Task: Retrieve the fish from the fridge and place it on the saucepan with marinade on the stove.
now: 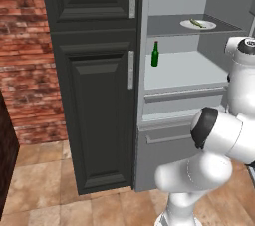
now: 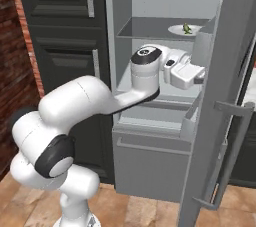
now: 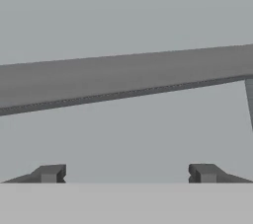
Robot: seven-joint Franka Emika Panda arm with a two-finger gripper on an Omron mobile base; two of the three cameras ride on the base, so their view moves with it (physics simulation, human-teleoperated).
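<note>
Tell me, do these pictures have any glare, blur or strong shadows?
Left base view: flat, even light, no glare, fish on its plate small but sharp. Right base view: soft shading inside the fridge. Hand view: plain grey, open gripper crisp.

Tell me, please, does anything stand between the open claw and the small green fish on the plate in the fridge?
The upper shelf blocks it. The small olive-green fish lies on a white round plate on the upper shelf of the open grey fridge. The claw is open, inside the fridge, below that shelf. The green glass bottle stands aside on the left.
</note>
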